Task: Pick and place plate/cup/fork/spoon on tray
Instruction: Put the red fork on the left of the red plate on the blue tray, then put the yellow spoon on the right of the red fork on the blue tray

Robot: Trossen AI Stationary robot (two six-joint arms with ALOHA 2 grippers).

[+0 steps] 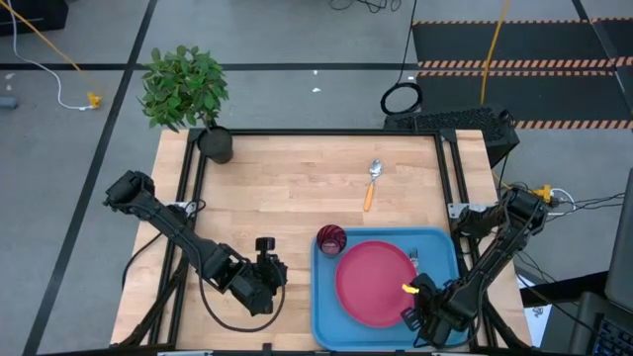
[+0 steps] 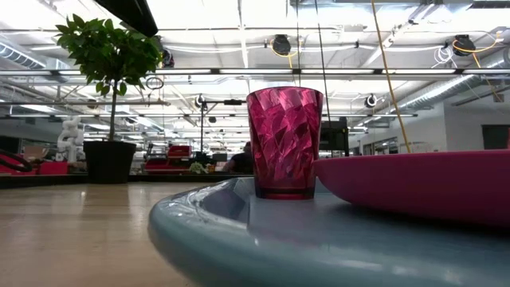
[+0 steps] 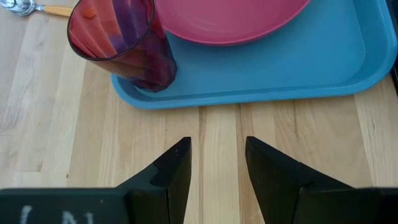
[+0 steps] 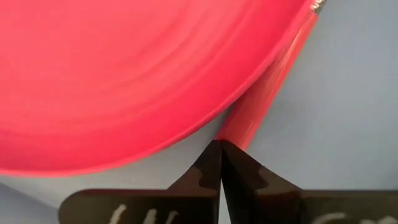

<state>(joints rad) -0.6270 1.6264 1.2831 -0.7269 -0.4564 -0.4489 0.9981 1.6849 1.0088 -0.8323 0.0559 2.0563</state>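
The tray sits at the near right of the worktop. On it lie the plate, the cup at its far left corner, and the fork along the plate's right edge. The spoon lies on the worktop behind the tray. A potted plant stands at the far left corner.

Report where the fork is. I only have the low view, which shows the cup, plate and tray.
Observer: The fork is over the tray, alongside the plate's right edge. The right gripper is shut on its handle.
Operator: Now find the spoon.
Observer: The spoon lies on the table, beyond the tray.
Operator: Give me the left gripper.
Observer: The left gripper is open over the table, near the tray corner holding the cup.
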